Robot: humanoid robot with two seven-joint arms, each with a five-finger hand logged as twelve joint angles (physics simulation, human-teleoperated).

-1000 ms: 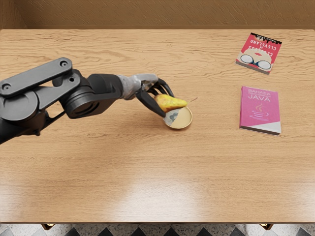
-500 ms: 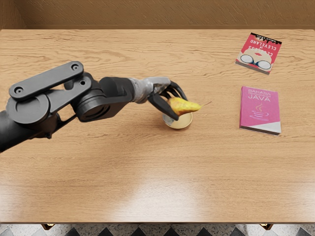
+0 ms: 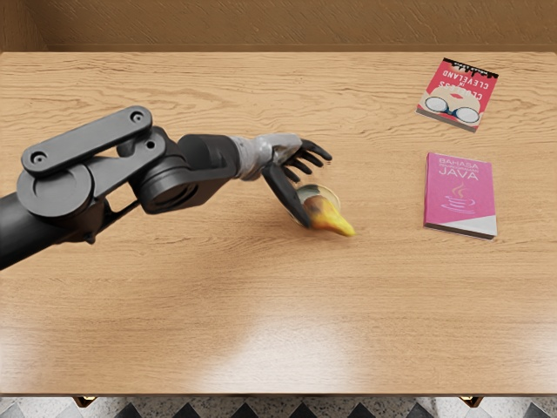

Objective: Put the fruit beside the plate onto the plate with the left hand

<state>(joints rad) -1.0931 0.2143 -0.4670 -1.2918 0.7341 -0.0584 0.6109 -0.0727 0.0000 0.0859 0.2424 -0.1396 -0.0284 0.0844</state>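
Observation:
A yellow-orange fruit lies tilted over the near edge of the small tan plate, its tip reaching past the rim toward the table. My left hand hovers just left of and above the plate with its fingers spread, holding nothing. Its thumb reaches down next to the fruit; whether they touch is unclear. Most of the plate is hidden by the fruit and the hand. The left arm comes in from the left edge.
A pink Java book lies to the right of the plate. A red book sits at the far right back. The table's front edge runs along the bottom.
The hand has opened and let go of the fruit, which dropped from above the plate and now lies lower, tilted over the plate's near rim.

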